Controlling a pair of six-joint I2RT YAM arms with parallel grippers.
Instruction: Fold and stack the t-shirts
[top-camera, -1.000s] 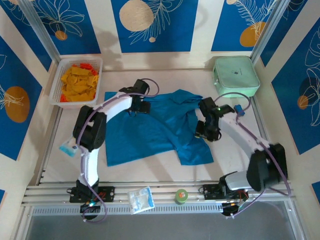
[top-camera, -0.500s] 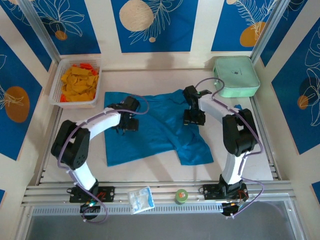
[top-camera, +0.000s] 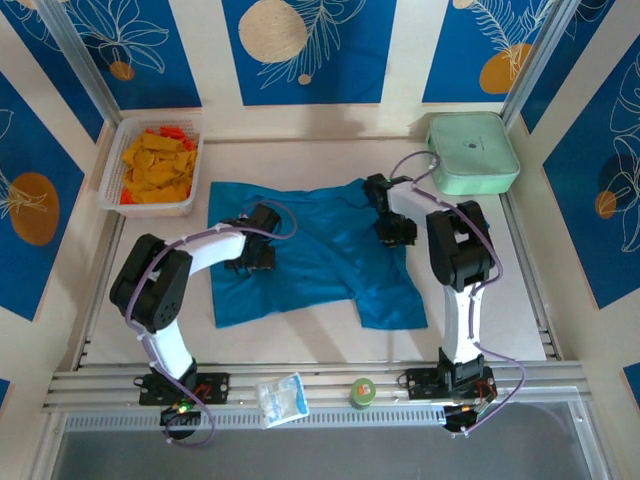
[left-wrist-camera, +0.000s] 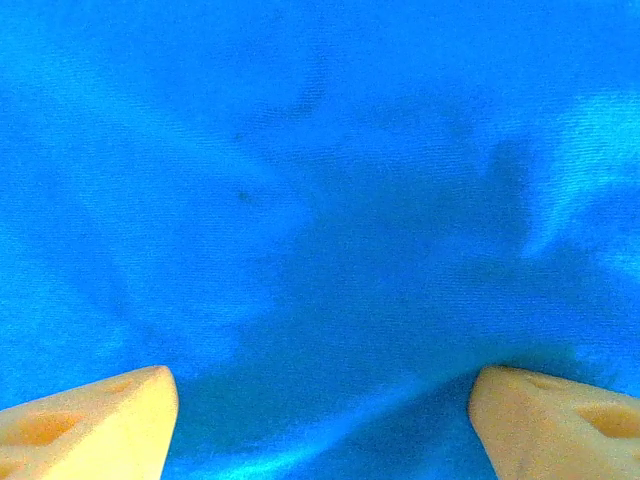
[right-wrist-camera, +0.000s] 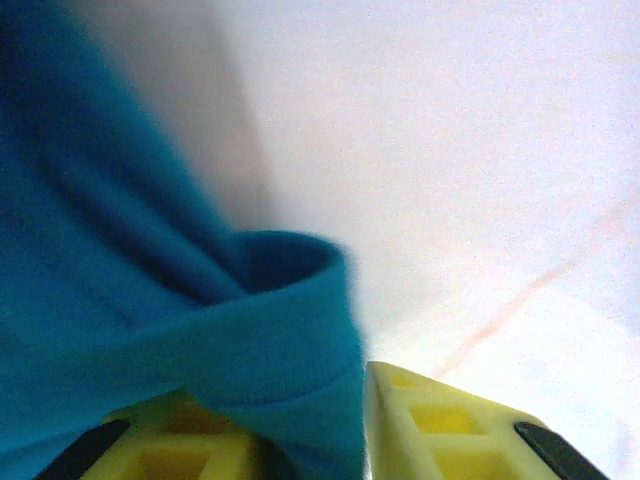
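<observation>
Currently a teal t-shirt (top-camera: 320, 270) lies spread on the worktop (top-camera: 300, 165). The left claw (top-camera: 251, 259) stands wide open on it, gripping nothing; the right claw (top-camera: 393, 232) stands part open around a hem fold that may slip free.

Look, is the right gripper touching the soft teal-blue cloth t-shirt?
Touching. The right wrist view shows a fold of the teal-blue cloth t-shirt lying loose between the yellow fingers of the right gripper.
</observation>
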